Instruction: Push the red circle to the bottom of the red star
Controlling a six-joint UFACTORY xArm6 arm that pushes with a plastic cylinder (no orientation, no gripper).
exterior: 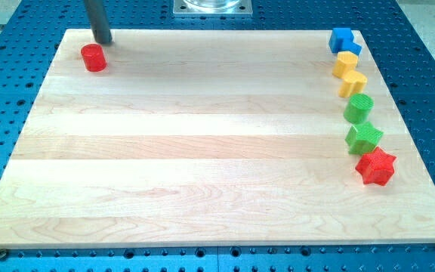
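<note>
The red circle is a short red cylinder near the board's top left corner. The red star lies far off at the view's right edge of the board, below the middle. My tip is the lower end of a dark rod coming down from the view's top. It stands just above and slightly right of the red circle, close to it or touching it.
The wooden board lies on a blue perforated table. A column of blocks runs down its right side: two blue blocks, two yellow blocks, a green cylinder and a green block.
</note>
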